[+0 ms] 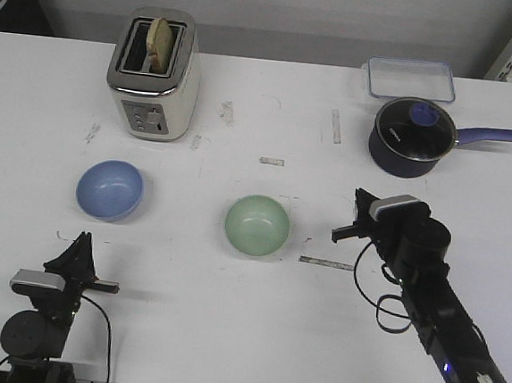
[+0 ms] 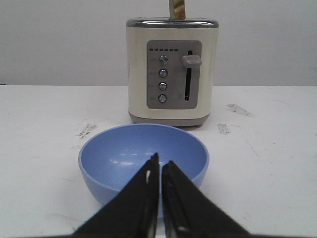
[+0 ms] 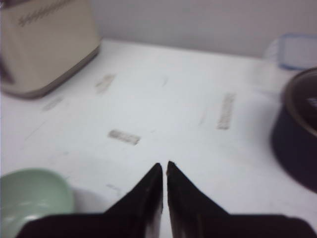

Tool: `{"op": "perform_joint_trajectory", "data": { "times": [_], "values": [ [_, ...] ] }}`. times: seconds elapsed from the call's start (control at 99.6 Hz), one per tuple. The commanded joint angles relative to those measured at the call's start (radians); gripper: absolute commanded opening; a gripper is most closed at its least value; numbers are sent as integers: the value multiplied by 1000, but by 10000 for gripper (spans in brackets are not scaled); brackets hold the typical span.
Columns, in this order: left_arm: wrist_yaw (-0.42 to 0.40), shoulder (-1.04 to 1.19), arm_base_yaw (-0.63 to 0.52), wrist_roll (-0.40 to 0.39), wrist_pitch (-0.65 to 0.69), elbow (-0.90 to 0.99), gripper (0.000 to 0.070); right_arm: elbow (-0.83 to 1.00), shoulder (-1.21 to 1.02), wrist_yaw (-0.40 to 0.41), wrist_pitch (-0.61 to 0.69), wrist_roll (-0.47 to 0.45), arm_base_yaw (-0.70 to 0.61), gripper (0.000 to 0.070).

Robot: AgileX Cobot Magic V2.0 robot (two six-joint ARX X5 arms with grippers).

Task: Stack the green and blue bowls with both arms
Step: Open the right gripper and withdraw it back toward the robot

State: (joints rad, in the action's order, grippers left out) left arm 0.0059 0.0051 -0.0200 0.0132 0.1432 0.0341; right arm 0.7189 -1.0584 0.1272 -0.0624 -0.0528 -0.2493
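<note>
The blue bowl (image 1: pixel 110 189) sits upright on the white table at the left, in front of the toaster. It fills the middle of the left wrist view (image 2: pixel 124 158). My left gripper (image 1: pixel 82 241) is shut and empty, just short of the bowl's near rim; its fingertips (image 2: pixel 160 161) overlap the bowl in the wrist view. The green bowl (image 1: pixel 257 225) sits upright at the table's middle, and shows in a corner of the right wrist view (image 3: pixel 32 196). My right gripper (image 1: pixel 360 201) is shut and empty, to the right of the green bowl (image 3: pixel 164 166).
A cream toaster (image 1: pixel 153 75) with bread in it stands behind the blue bowl, seen also in the left wrist view (image 2: pixel 172 72). A navy saucepan with glass lid (image 1: pixel 411 136) and a clear plastic container (image 1: pixel 409 79) are at the back right.
</note>
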Motion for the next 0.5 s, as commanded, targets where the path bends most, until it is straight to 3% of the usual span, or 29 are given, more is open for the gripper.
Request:
{"op": "perform_joint_trajectory", "data": {
  "times": [0.0, 0.492],
  "values": [
    [3, -2, 2, -5, 15, -22, 2, -32, 43, -2, -25, -10, 18, 1],
    [3, -2, 2, -5, 15, -22, 2, -297, 497, -28, 4, -55, 229, 1]
  ]
}}
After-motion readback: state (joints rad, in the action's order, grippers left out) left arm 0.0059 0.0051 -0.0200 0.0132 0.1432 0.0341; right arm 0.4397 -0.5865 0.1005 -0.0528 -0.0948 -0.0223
